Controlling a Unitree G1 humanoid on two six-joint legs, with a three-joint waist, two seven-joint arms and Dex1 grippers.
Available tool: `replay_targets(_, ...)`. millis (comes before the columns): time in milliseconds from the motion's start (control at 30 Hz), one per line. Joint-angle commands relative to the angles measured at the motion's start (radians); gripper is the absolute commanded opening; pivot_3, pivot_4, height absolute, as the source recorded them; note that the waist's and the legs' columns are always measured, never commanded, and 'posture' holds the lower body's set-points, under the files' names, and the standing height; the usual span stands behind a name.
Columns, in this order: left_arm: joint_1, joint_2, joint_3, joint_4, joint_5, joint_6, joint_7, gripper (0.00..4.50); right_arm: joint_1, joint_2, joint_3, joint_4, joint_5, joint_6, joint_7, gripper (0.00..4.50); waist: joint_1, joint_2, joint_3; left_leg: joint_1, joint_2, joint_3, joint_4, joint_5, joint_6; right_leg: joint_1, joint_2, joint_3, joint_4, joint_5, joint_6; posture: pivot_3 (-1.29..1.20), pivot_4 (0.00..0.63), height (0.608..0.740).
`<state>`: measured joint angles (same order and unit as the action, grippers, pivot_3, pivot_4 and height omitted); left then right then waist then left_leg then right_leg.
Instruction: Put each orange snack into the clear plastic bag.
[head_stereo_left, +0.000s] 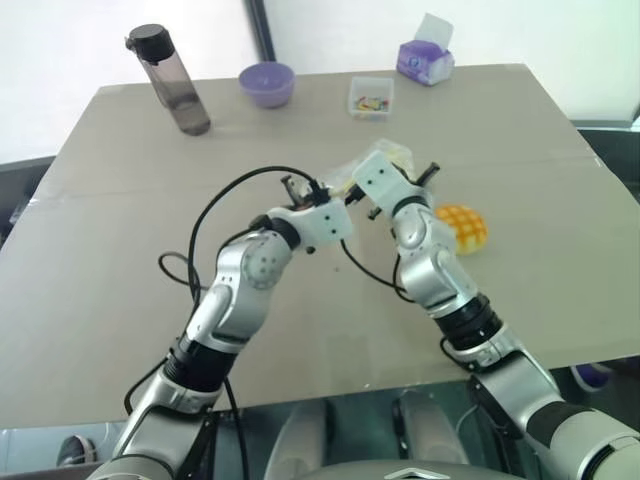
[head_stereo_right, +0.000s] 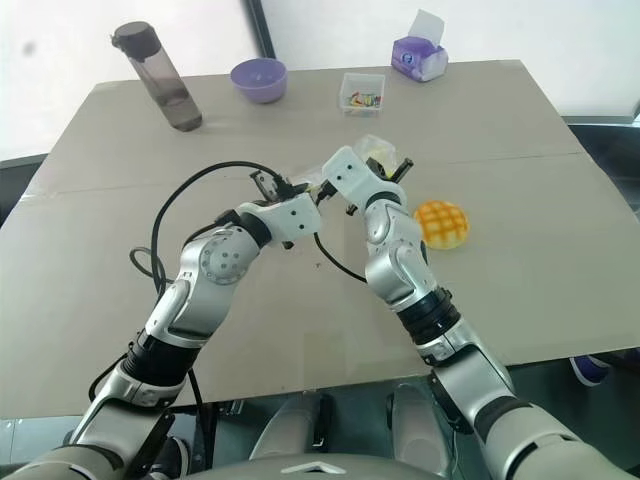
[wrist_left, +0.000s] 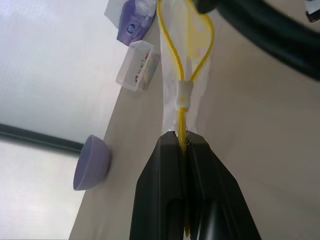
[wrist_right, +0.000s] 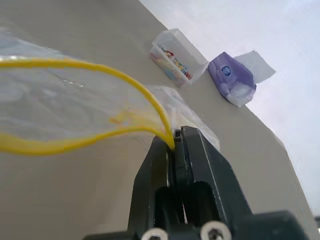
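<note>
Yellow zip strip of clear plastic bag (wrist_right: 75, 107) is pinched by left gripper (wrist_left: 184, 142) & right gripper (wrist_right: 175, 142), both clamped, mid-frame, so mouth gapes for orange snack (head_stereo_left: 461, 227).

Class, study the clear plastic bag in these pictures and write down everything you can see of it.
The clear plastic bag is thin, crinkly and transparent, with a yellow zip strip along its mouth and a small pale slider on that strip. It is lifted off the table between the two tools. The left tool is shut on the strip, and the right tool pinches the strip further along. Between them the strip's two sides bow apart, so the mouth gapes partly open. The orange snack lies on the table outside it.
</note>
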<state>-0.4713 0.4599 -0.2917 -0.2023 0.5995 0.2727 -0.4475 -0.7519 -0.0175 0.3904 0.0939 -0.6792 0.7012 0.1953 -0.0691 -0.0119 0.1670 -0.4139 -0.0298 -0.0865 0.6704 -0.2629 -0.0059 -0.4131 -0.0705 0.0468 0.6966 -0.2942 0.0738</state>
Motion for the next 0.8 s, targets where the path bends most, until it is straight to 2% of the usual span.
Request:
replay_targets(33,-0.023,-0.018,0.009,-0.004,0.006,-0.009,0.027,0.00,0.010,-0.010,-0.013,-0.066,0.050,-0.004,0.061,0.88,0.001,0.000,0.000,0.000,0.000,0.000,0.000,0.000,0.000,0.000,0.000,0.000,0.000,0.000,0.000,0.00,0.150,0.740)
replay_targets(133,-0.026,-0.033,0.013,0.004,0.004,-0.002,0.034,0.00,0.025,-0.022,-0.017,-0.098,0.055,0.002,0.065,2.32,0.001,0.000,0.000,0.000,0.000,0.000,0.000,0.000,0.000,0.000,0.000,0.000,0.000,0.000,0.000,0.00,0.150,0.740)
replay_targets(167,-0.028,-0.035,0.013,0.007,0.004,-0.001,0.034,0.00,0.028,-0.032,-0.016,-0.110,0.053,0.005,0.071,2.68,0.001,0.000,0.000,0.000,0.000,0.000,0.000,0.000,0.000,0.000,0.000,0.000,0.000,0.000,0.000,0.00,0.150,0.740)
replay_targets(233,-0.027,-0.044,0.017,0.012,-0.001,0.003,0.037,0.00,0.045,-0.069,-0.008,-0.154,0.072,0.006,0.130,3.72,0.001,0.000,0.000,0.000,0.000,0.000,0.000,0.000,0.000,0.000,0.000,0.000,0.000,0.000,0.000,0.00,0.150,0.740)
replay_targets(400,-0.030,-0.050,0.023,0.030,-0.008,0.000,0.035,0.00,0.090,-0.138,-0.040,-0.294,0.135,0.055,0.259,3.72,0.002,0.000,0.000,0.000,0.000,0.000,0.000,0.000,0.000,0.000,0.000,0.000,0.000,0.000,0.000,0.00,0.150,0.740)
replay_targets(500,-0.033,-0.053,0.030,0.041,-0.015,-0.003,0.036,0.00,0.103,-0.185,-0.089,-0.396,0.195,0.117,0.341,3.72,0.000,0.000,0.000,0.000,0.000,0.000,0.000,0.000,0.000,0.000,0.000,0.000,0.000,0.000,0.000,0.00,0.150,0.740)
replay_targets(567,-0.032,-0.057,0.031,0.046,-0.024,-0.003,0.035,0.00,0.105,-0.170,-0.159,-0.460,0.282,0.180,0.385,3.72,0.002,0.000,0.000,0.000,0.000,0.000,0.001,0.000,0.000,0.000,0.000,0.000,0.000,0.000,0.000,0.00,0.150,0.740)
replay_targets(600,-0.030,-0.059,0.031,0.047,-0.028,-0.002,0.034,0.00,0.104,-0.158,-0.187,-0.483,0.319,0.208,0.398,3.22,0.002,0.000,0.000,0.000,0.000,0.000,0.001,0.000,0.000,0.000,0.000,0.000,0.000,0.000,0.000,0.00,0.150,0.740)
replay_targets(633,-0.029,-0.060,0.031,0.047,-0.029,-0.003,0.035,0.00,0.103,-0.149,-0.214,-0.504,0.352,0.235,0.407,2.98,0.002,0.000,0.000,0.000,0.000,0.000,0.001,0.000,0.000,0.000,0.000,0.000,0.000,0.000,0.000,0.00,0.150,0.740)
replay_targets(800,-0.023,-0.063,0.029,0.042,-0.034,-0.005,0.036,0.00,0.086,-0.071,-0.284,-0.523,0.473,0.345,0.388,0.71,0.001,0.000,-0.001,0.000,0.000,0.000,0.001,0.000,0.000,0.000,0.000,0.000,0.001,0.000,0.000,0.00,0.150,0.740)
